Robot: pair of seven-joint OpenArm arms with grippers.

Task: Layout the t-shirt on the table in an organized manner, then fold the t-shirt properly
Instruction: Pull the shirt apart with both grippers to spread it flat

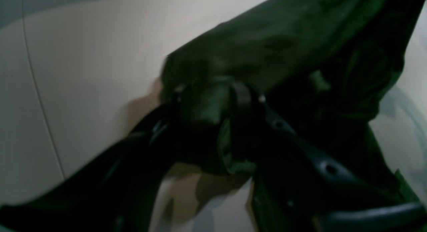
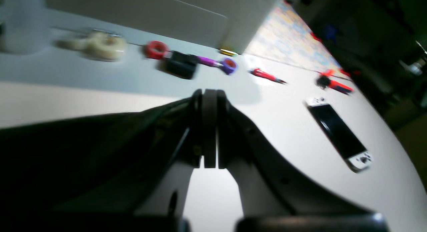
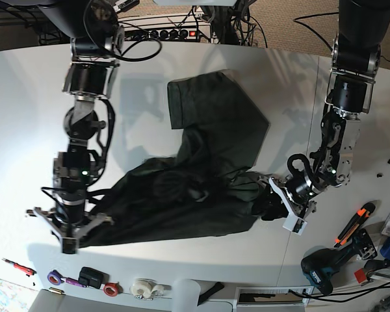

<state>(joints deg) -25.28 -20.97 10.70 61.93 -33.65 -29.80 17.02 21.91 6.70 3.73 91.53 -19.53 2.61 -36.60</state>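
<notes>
The dark green t-shirt [image 3: 208,130] lies crumpled across the white table [image 3: 182,58], one part spread flat toward the far side and the rest bunched in folds near the front. In the base view my left gripper [image 3: 271,200] sits at the shirt's right end. The left wrist view shows that gripper [image 1: 208,102] part open around a wad of the t-shirt [image 1: 267,42]. My right gripper [image 3: 70,242] is at the shirt's left corner. In the right wrist view its pads [image 2: 209,102] are pressed together, with the t-shirt [image 2: 83,148] stretching away from them.
Along the table's near edge lie tape rolls [image 2: 103,45], a red ring [image 2: 155,49], a black box [image 2: 181,63], a red screwdriver [image 2: 265,75] and a handheld game console [image 2: 337,132]. A drill [image 3: 322,270] and an orange-handled tool [image 3: 354,224] lie at the right. A thin seam [image 1: 40,92] crosses the table.
</notes>
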